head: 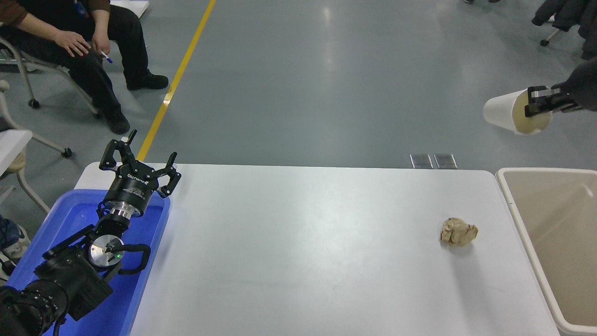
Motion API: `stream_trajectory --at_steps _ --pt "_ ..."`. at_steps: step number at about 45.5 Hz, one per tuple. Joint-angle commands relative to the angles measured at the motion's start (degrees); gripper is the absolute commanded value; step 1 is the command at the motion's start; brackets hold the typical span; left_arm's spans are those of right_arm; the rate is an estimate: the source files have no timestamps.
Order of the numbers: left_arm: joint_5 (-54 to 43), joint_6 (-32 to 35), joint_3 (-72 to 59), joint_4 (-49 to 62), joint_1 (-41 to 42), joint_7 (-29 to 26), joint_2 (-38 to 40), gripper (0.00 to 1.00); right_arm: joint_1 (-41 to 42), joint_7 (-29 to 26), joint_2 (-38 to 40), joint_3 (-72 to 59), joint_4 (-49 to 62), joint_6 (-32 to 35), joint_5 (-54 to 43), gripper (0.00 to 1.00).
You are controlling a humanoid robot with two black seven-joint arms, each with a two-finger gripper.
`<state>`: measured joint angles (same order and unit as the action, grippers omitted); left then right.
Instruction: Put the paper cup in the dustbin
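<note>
1. Paper cup (506,113), small, white, tapered, with a cream inside: held on its side in the air near the picture's right edge, mouth toward the right, high above the table's right end, seen against the grey floor (326,84) behind.
2. Right gripper (536,103), black: enters from the right edge; its fingers pinch the cup's rim, one finger inside the mouth. Most of the arm lies outside the picture.
3. Dustbin (524,224), large, beige, rectangular plastic with a thick rounded rim: stands against the table's right end, lower than the cup; its open inside shows no contents in the visible part.
4. Crumpled brown paper ball (459,232): lies on the white table (303,252) near the right end, apart from the bin's rim; the rest of the tabletop is bare.
5. Left gripper (140,161), black, fingers spread: parked at the lower left above the blue plastic tray (144,275) at the table's left end.
6. Seated person (70,42): at the upper left, well away from the table.
</note>
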<state>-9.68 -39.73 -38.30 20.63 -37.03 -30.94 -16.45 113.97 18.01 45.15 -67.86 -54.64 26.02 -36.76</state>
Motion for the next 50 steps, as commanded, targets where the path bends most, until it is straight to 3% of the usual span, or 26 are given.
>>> stream_trajectory --at_steps 1,8,19,34,50 --pt "0.01 0.0 -0.02 0.02 0.03 0.01 0.01 1.0 -9.72 0.62 13.03 7.64 3.84 -2.12 -4.02 0.0" --pt "0.01 0.09 -0.02 0.02 0.03 0.01 0.01 1.0 -18.86 1.06 17.6 15.46 9.99 -3.08 -3.76 0.0" --pt "0.01 0.09 -0.02 0.02 0.03 0.01 0.01 1.0 -36.17 1.76 16.21 27.42 20.53 -4.58 0.01 0.0" --pt "0.01 0.09 -0.02 0.02 0.03 0.01 0.01 1.0 -60.26 1.41 3.03 44.03 43.47 -4.93 15.74 0.0" --pt "0.01 0.09 0.07 0.02 -0.06 0.01 0.01 1.0 -72.83 -2.89 -6.03 61.87 54.46 -6.95 28.84 0.0"
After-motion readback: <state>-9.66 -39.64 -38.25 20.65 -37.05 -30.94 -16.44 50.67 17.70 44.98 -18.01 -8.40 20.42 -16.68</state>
